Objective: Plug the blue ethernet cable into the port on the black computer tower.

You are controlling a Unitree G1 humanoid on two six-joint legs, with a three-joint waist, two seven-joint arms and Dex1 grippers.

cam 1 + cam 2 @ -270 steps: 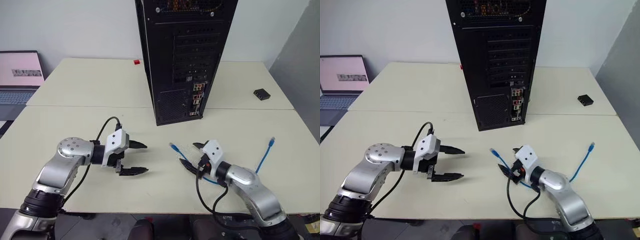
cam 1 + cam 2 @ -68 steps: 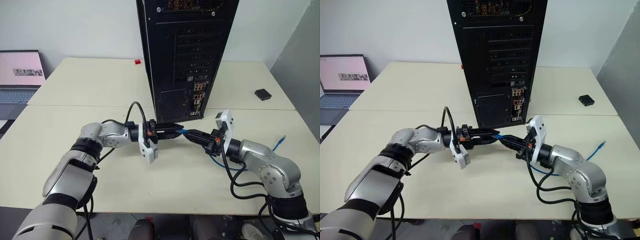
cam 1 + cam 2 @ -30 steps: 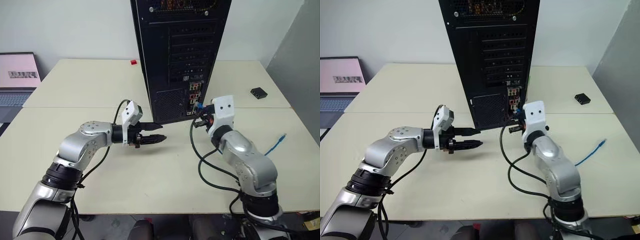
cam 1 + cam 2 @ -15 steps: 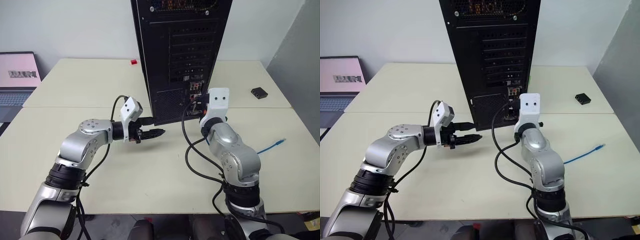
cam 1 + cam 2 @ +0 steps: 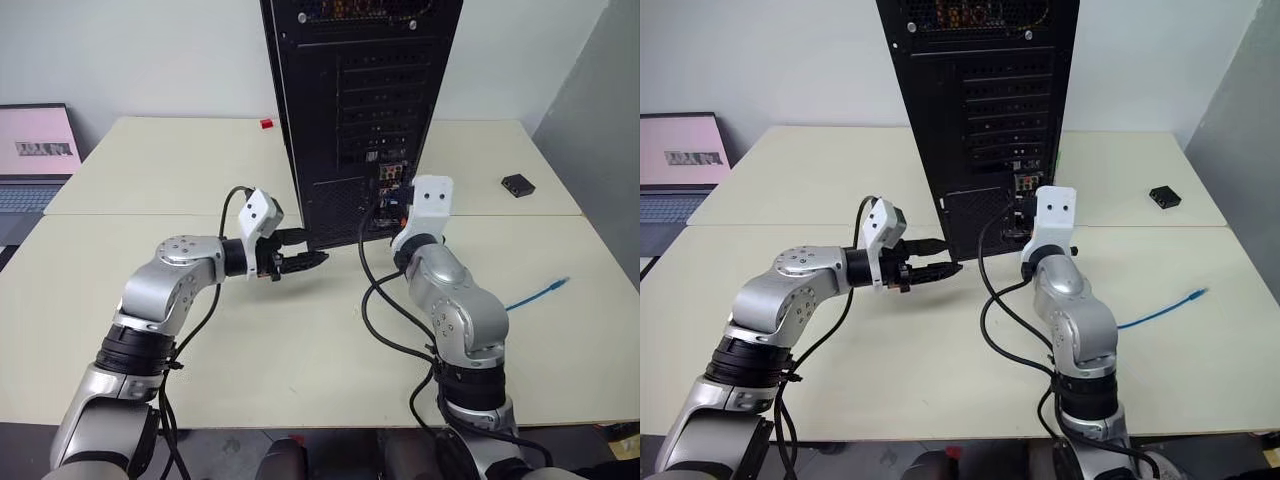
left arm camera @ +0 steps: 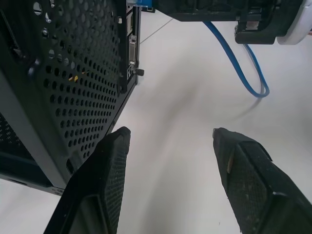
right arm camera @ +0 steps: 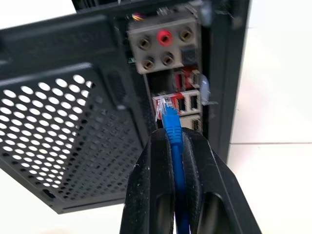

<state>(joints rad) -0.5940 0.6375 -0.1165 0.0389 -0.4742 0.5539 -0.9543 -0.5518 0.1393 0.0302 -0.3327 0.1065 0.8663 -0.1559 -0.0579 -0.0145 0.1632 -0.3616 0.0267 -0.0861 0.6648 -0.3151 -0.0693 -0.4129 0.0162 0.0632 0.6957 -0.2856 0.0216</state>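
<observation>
Right end effector point(image 7: 174, 146) is clamped narrow on the blue ethernet cable point(image 7: 171, 127), just behind its clear plug, and that plug sticks out straight ahead of the fingertips. Directly in front of it sits the rear connector cluster of the black computer tower point(image 5: 370, 110). The plug's long axis runs along the fingers and points into the panel, so I judge the coming move to be a short push along that same line.

Which socket is the port point(image 7: 163, 103)? Hard to say: the plug tip overlaps the red-rimmed sockets below the audio jacks, and whether it is already touching a socket or just short of it cannot be told. Any latch tab is not readable either.

The left end effector point(image 6: 168, 141) hangs with its fingers apart and nothing between them, off to the side of the tower's perforated grille, well above the counter point(image 5: 300, 350). It is farther from the cluster than the right one, which is clearly the working arm.

Behind the right end effector the cable loops down and trails away across the counter, its far plug lying well off to the right.
</observation>
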